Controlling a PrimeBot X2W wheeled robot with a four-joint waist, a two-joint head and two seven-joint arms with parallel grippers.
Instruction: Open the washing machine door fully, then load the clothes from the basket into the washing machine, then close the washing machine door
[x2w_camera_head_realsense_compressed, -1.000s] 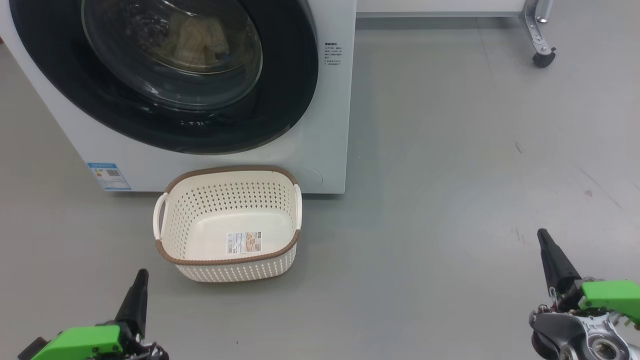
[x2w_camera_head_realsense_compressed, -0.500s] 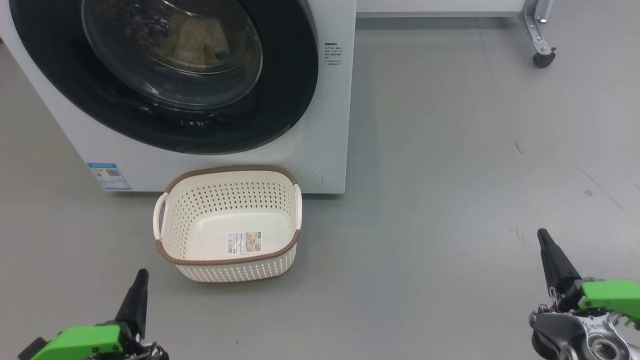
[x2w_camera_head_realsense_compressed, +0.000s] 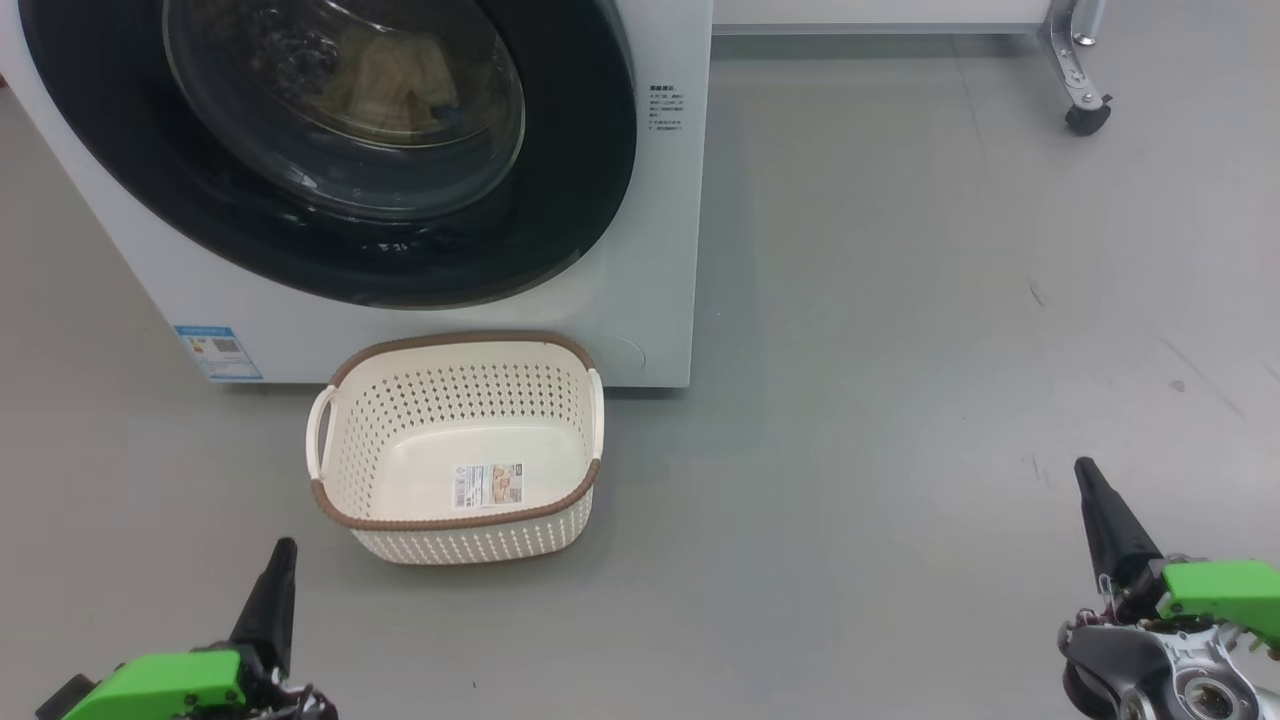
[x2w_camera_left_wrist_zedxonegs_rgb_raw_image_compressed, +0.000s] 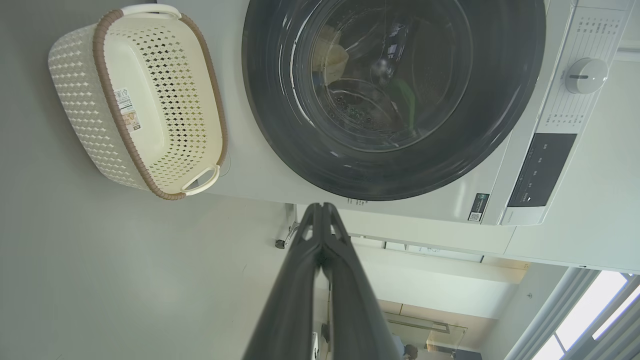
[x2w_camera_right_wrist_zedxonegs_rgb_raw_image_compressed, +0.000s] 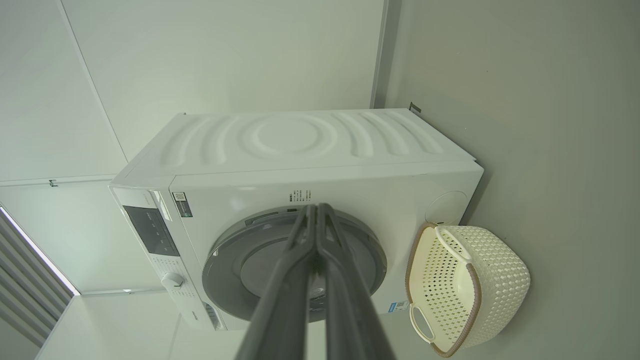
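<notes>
my left gripper (x2w_camera_head_realsense_compressed: 278, 575) and right gripper (x2w_camera_head_realsense_compressed: 1095, 490) sit low, fingers pressed together, holding nothing. ahead, the basket (x2w_camera_head_realsense_compressed: 455, 340) is empty. beyond it the washing machine door (x2w_camera_head_realsense_compressed: 560, 200) looks shut, the clothes (x2w_camera_head_realsense_compressed: 395, 80) behind its glass. best, i judge, to touch nothing and check the rim sits flush.

Lab-like bare room: washing machine (x2w_camera_head_realsense_compressed: 665, 250) on grey floor (x2w_camera_head_realsense_compressed: 900, 350), white panel walls (x2w_camera_right_wrist_zedxonegs_rgb_raw_image_compressed: 225, 50), castor-footed frame (x2w_camera_head_realsense_compressed: 1086, 115).
</notes>
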